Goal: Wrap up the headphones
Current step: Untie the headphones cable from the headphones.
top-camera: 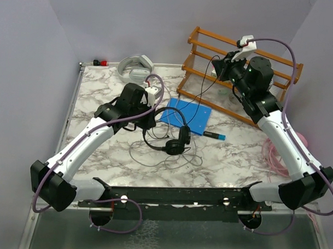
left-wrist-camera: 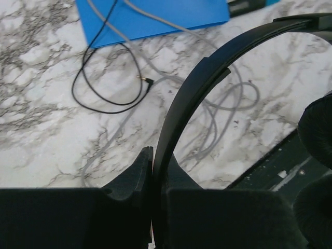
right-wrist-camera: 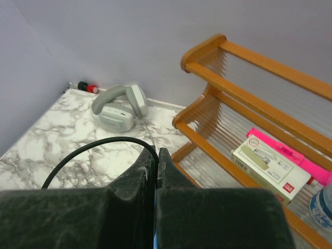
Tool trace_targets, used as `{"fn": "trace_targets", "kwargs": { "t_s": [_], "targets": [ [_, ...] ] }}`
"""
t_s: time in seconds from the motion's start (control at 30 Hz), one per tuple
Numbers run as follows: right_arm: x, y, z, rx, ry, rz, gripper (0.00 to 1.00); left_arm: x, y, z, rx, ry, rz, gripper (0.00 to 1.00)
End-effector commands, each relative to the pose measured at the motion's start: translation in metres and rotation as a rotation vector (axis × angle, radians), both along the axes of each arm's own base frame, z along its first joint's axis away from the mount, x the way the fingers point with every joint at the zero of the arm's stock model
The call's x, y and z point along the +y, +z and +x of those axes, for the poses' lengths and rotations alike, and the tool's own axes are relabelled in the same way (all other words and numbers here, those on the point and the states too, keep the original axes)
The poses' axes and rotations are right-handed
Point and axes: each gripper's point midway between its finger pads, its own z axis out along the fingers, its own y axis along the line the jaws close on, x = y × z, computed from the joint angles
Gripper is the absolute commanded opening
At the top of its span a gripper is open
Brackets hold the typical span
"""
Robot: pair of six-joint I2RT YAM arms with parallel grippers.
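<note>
- The black headphones [top-camera: 176, 140] hang over the centre of the counter [top-camera: 102, 95], just in front of the blue pad [top-camera: 188, 117].
- The left jaws pinch the headband [left-wrist-camera: 207, 72]. In the left wrist view the band rises from between the two pads, and the pinch point is partly hidden by them.
- An ear pad [left-wrist-camera: 317, 129] is cut off at the right edge of that view.
- From above, the left arm [top-camera: 95, 135] covers its own jaws and the band's left end.
- The right jaws are pressed together on the thin black cable [right-wrist-camera: 88, 149], high up in front of the rack [right-wrist-camera: 203, 52]. The cable's path past the pads is hidden.
- The cable's plug [left-wrist-camera: 146, 80] lies on the counter beside the pad.
- A grey cable [left-wrist-camera: 120, 127] loops over the counter and the pad. I cannot follow either end of it.
- The grey headphones [top-camera: 134, 69] lie at the upper left of the counter, well apart from the right arm.
- The pink headphones [top-camera: 300, 139] are at the right edge, mostly hidden behind the right arm [top-camera: 281, 134]. A tangle of pink cable [top-camera: 270, 156] shows beside it.
- A pen [top-camera: 214, 135] lies just right of the pad.
- In the rack are a white box [right-wrist-camera: 267, 166] and a pink box [right-wrist-camera: 290, 151], whose labels are too small to read.
</note>
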Motion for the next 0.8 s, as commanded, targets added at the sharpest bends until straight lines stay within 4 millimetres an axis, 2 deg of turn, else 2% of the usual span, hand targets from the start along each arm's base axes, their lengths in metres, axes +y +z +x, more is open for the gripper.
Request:
{"fn": "trace_targets", "kwargs": {
  "t_s": [0.0,0.17,0.33,0.4,0.5,0.6,0.7,0.77],
  "targets": [
    [-0.008,-0.046,0.018,0.126,-0.069,-0.004,0.01,-0.03,0.05,-0.031,-0.038,-0.193,-0.215,0.0],
    [0.003,-0.088,0.021,0.222,-0.03,0.041,0.01,-0.031,0.079,-0.038,-0.072,-0.186,-0.286,0.0],
    [0.009,-0.14,0.018,0.331,-0.018,0.073,0.0,-0.04,0.112,-0.049,-0.079,-0.221,-0.391,0.0],
    [0.004,-0.165,0.018,0.38,-0.051,0.093,0.0,-0.045,0.128,-0.056,-0.085,-0.255,-0.442,0.0],
    [-0.011,-0.189,0.022,0.424,-0.12,0.158,0.0,-0.043,0.14,-0.054,-0.098,-0.227,-0.456,0.0],
    [-0.025,-0.194,0.025,0.433,-0.136,0.225,0.0,-0.026,0.131,-0.037,-0.136,-0.105,-0.36,0.0],
    [-0.037,-0.175,0.024,0.376,-0.176,0.236,0.0,0.008,0.1,-0.01,-0.151,0.101,-0.168,0.0],
    [-0.053,-0.161,0.023,0.33,-0.252,0.241,0.01,0.037,0.078,0.007,-0.145,0.257,-0.02,0.0]
  ]
}}
